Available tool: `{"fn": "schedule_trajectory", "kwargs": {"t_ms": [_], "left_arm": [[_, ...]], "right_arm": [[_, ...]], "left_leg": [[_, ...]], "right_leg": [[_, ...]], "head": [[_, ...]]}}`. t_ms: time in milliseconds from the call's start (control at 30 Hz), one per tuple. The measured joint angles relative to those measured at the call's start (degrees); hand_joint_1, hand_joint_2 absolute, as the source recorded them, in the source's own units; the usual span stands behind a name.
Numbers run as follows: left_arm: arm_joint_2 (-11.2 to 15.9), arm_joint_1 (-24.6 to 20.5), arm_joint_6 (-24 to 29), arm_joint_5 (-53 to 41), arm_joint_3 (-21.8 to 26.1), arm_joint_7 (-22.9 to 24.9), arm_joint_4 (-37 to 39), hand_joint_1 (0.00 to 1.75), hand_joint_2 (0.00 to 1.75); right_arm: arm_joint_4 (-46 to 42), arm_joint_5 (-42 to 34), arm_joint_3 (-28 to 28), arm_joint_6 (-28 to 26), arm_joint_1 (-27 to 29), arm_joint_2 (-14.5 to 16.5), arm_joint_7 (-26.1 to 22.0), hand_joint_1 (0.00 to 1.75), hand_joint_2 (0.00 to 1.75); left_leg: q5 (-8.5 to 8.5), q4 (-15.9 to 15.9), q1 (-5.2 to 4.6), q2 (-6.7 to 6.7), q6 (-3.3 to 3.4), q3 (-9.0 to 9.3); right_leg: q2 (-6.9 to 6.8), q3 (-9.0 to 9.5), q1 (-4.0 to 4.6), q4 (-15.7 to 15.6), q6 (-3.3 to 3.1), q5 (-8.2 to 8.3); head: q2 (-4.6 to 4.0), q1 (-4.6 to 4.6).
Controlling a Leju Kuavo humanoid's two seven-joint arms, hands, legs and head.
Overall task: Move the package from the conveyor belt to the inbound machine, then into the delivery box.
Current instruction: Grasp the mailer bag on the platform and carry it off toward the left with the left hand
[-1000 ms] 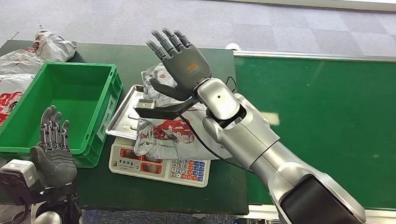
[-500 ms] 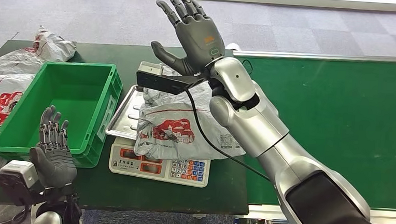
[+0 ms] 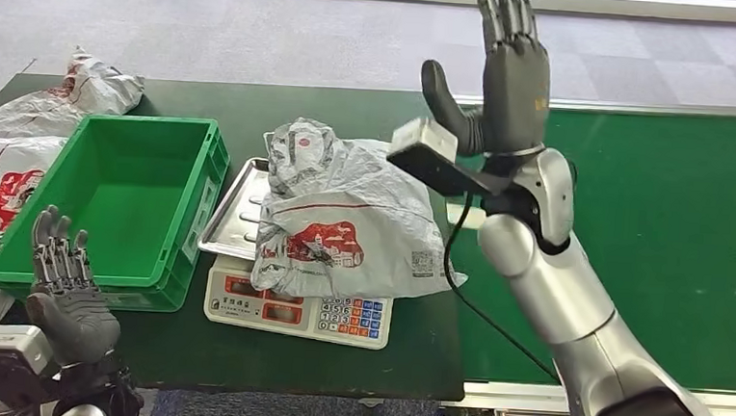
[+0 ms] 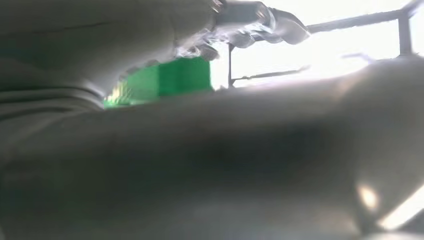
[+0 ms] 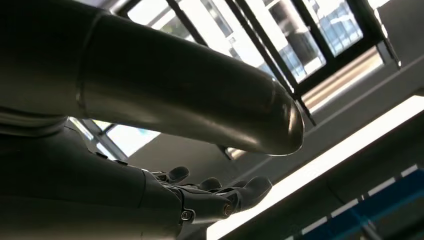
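The package [image 3: 344,221], a crumpled grey bag with a red print, lies on the tray [image 3: 226,221] of the scale [image 3: 295,310], just beside the green box [image 3: 104,197]. The right hand [image 3: 502,76] is raised well above and to the right of it, over the edge of the belt [image 3: 633,234], fingers straight and spread, holding nothing. The left hand [image 3: 64,296] hovers low by the box's near corner, fingers apart and empty; its wrist view is too blurred to add much. More bags [image 3: 21,139] lie left of the box.
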Motion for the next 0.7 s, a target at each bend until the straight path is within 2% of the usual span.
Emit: {"fn": "schedule_trajectory", "kwargs": {"t_ms": [67,133,200,267,333,367,433,500,600,700], "left_arm": [[-0.2,1.1,3.2,-1.6,0.6,-0.6,-1.3,0.0,0.0],[-0.3,2.2,5.1,-2.4,1.3,-1.0,-2.4,0.0,0.0],[-0.4,2.6,5.8,-2.7,1.6,-1.2,-3.0,0.0,0.0],[-0.6,2.6,6.2,-3.0,1.6,-1.4,-3.4,0.0,0.0],[-0.7,2.8,6.6,-4.5,1.6,-1.5,-3.7,0.0,0.0],[-0.7,3.0,6.8,-6.0,1.6,-1.4,-3.9,0.0,0.0],[-0.7,3.6,6.6,-9.3,1.6,-0.8,-4.4,0.0,0.0],[-0.4,3.8,5.7,-12.7,1.6,0.8,-4.8,0.0,0.0],[0.8,2.9,3.1,-20.0,1.6,4.9,-5.0,0.0,0.0],[2.5,0.6,0.1,-29.7,1.6,9.6,-5.0,0.0,0.0]], "right_arm": [[-9.3,3.8,-2.3,-6.8,10.1,-3.0,-1.7,0.0,0.0],[-17.4,5.5,-5.0,-11.1,19.3,-5.0,-3.6,0.0,0.0],[-22.9,6.2,-7.0,-12.1,25.0,-6.2,-4.4,0.0,0.87],[-26.4,6.7,-8.3,-12.1,27.9,-7.0,-4.6,0.0,1.75],[-30.1,6.4,-9.9,-12.1,31.5,-6.2,-7.7,0.0,1.75],[-33.0,5.6,-11.4,-12.2,34.1,-4.2,-11.7,0.0,1.75],[-40.4,3.3,-15.5,-12.5,40.2,1.8,-22.4,0.0,1.75],[-47.2,2.0,-18.6,-12.5,45.2,7.2,-28.5,0.0,1.75],[-53.0,1.1,-21.0,-12.5,50.1,12.4,-28.5,0.0,1.75],[-54.8,0.5,-22.2,-12.4,51.8,15.2,-28.5,0.0,1.75]], "left_leg": [[-0.13,0.0,0.02,-0.24,0.02,0.04],[-0.27,0.0,0.01,-0.31,-0.03,0.02],[-0.35,-0.1,0.01,-0.13,-0.07,0.01],[-0.37,-0.1,0.02,0.05,-0.07,0.08],[-0.36,-0.1,0.04,0.04,-0.07,0.16],[-0.36,-0.1,0.06,-0.06,-0.07,0.17],[-0.37,-0.1,0.09,-0.24,-0.09,0.14],[-0.43,-0.1,0.11,-0.25,-0.17,0.18],[-0.49,-0.1,0.12,-0.09,-0.25,0.26],[-0.49,-0.1,0.12,0.13,-0.25,0.32]], "right_leg": [[-0.2,0.16,0.01,0.0,0.07,-0.2],[-0.28,0.19,0.0,0.0,0.05,-0.33],[-0.15,0.13,0.0,0.0,0.0,-0.37],[-0.03,0.1,0.0,0.0,-0.03,-0.38],[-0.07,0.13,0.03,0.0,-0.05,-0.41],[-0.14,0.16,0.06,0.0,-0.06,-0.45],[-0.28,0.2,0.09,0.0,-0.11,-0.54],[-0.27,0.22,0.1,0.1,-0.19,-0.6],[-0.14,0.25,0.12,0.1,-0.27,-0.67],[-0.05,0.21,0.12,0.1,-0.3,-0.62]], "head": [[0.0,0.02],[0.0,0.02],[0.0,0.0],[0.0,-0.01],[0.0,0.01],[0.0,0.03],[0.0,0.01],[0.0,-0.01],[0.0,0.01],[0.0,-0.01]]}}
